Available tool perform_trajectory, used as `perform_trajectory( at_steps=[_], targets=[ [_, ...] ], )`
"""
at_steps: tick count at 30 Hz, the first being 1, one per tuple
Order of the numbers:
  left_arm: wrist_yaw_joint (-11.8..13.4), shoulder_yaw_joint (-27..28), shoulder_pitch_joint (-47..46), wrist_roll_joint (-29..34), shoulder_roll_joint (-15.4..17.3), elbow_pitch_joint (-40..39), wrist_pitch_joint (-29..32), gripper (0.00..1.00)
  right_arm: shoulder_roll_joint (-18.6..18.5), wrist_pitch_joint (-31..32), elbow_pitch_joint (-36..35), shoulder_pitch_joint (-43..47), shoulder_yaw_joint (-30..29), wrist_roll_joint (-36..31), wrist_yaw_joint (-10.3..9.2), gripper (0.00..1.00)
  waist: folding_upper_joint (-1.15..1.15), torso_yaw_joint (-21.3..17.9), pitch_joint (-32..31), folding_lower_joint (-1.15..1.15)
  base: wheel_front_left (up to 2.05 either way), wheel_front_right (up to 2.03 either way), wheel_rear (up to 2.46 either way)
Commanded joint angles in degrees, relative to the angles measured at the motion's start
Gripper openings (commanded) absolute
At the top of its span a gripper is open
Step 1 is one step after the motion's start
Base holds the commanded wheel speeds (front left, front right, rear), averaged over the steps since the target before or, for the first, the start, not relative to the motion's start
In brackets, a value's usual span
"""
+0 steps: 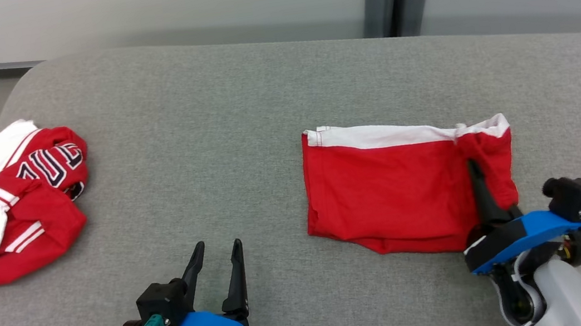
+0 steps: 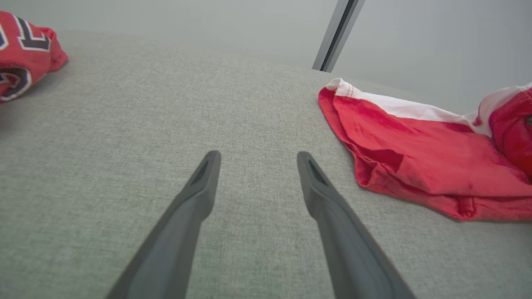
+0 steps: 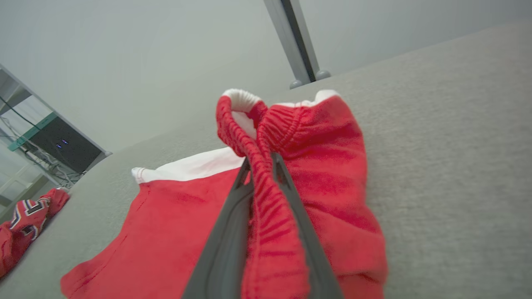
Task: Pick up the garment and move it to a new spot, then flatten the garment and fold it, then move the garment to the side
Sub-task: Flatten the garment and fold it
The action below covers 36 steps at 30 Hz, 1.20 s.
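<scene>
We see just one dark finger of the right gripper (image 1: 471, 164) from the head camera, lying on the red cloth; its partner is hidden by the fabric. The right wrist view settles it: the right gripper (image 3: 262, 160) is clamped on the gathered elastic band of the garment (image 3: 178, 216), which bunches up between the two fingers and leaves their tips showing on either side. From the left wrist camera, the garment (image 2: 415, 141) is cut off by the frame at its right end, so we cannot follow it to the grip there.

The garment (image 1: 383, 184) lies folded on the right half of the grey fabric-covered table (image 1: 205, 112), nearer the near edge than the far one. Its long axis runs left to right, roughly parallel to the table's far edge. The white band lies along its far side and the rumpled elastic end points to the table's right edge.

The left gripper (image 1: 218, 245) hovers over bare table near the near edge, its fingers spread apart and holding nothing, as the left wrist view (image 2: 257, 154) confirms.

A crumpled red and white jersey (image 1: 21, 204) sits at the table's left edge, its lettering folded and unreadable.
</scene>
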Motion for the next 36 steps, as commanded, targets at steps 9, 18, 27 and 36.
perform_trajectory(
  at_steps=[9,18,27,36],
  targets=[
    [0.37,-2.49,-0.23,-1.34,0.03,-0.77,-0.14,1.00,-0.04,-0.54,-0.50,-2.81,8.97,6.26,0.01,0.00,0.00,7.51,0.66,0.00,0.00,0.00,0.00],
    [0.27,-1.87,0.84,-0.97,-0.01,-0.28,-0.14,1.00,-0.03,-0.77,5.86,-7.45,12.86,4.33,0.02,1.00,0.00,12.75,1.42,0.00,0.00,0.00,0.00],
    [0.84,0.72,-0.09,0.18,0.01,-2.05,-0.14,1.00,-0.09,-0.80,-0.54,-5.22,14.28,-3.05,0.01,1.00,0.00,7.44,0.29,0.00,0.00,0.00,0.00],
    [2.22,4.51,0.23,6.01,0.02,-7.08,-0.15,1.00,0.00,-0.76,-8.43,2.10,1.88,-15.37,0.01,1.00,0.00,0.25,-1.61,0.00,0.00,0.00,0.00]
  ],
)
